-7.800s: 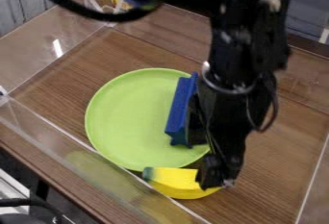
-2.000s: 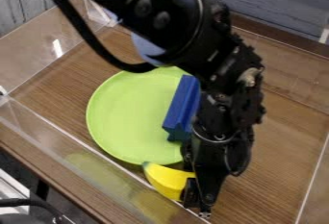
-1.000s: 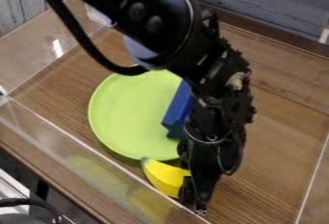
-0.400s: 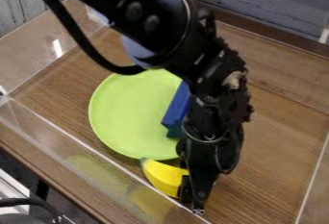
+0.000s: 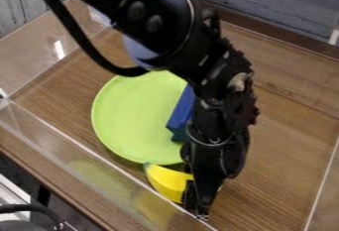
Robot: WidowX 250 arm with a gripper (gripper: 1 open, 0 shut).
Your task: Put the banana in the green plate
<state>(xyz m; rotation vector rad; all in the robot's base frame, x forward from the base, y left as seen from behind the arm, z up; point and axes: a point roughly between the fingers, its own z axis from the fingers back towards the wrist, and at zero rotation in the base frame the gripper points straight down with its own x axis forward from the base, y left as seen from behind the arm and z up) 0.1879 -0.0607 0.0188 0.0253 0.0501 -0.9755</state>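
Observation:
The banana (image 5: 169, 181), short and bright yellow, lies on the wood just past the near rim of the green plate (image 5: 126, 116). My gripper (image 5: 203, 203) points straight down at the banana's right end. Its dark fingers are shut on that end and hide it. The black arm rises from there and covers the plate's right side.
A blue block (image 5: 181, 111) lies on the right part of the plate, close beside the arm. A clear plastic wall (image 5: 59, 146) runs along the near left of the wooden surface, close to the banana. Bare wood (image 5: 298, 106) shows to the right of the arm.
Over the last second nothing has visibly moved. The gripper stays low at the banana's right end, and the banana and plate keep their places.

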